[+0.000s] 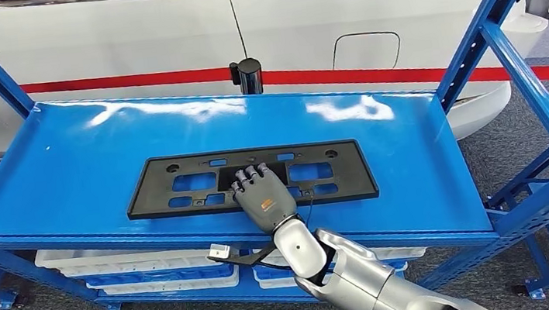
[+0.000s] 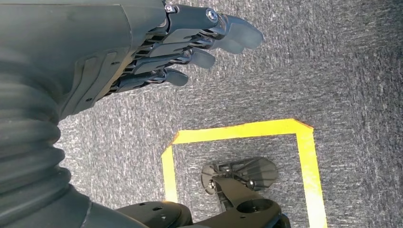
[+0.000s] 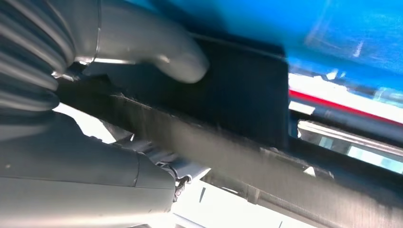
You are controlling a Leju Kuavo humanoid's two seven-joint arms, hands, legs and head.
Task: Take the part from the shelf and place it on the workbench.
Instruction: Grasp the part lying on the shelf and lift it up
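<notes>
Grasp step: right hand (image 1: 263, 197) clasps black part's (image 1: 250, 177) near edge, centre frame, on blue shelf (image 1: 70, 170); next, lift clear.

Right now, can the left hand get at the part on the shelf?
Probably not as it stands. The left hand hangs open over the carpet, away from the shelf. The right hand already rests on the part, thumb under its near edge.

The right arm reached forward with its hand (image 1: 263, 197) laid palm-down, thumb (image 3: 161, 52) extended, while the left hand (image 2: 142, 52) hung empty, fingers (image 2: 199, 57) slightly apart and gently curved.
</notes>
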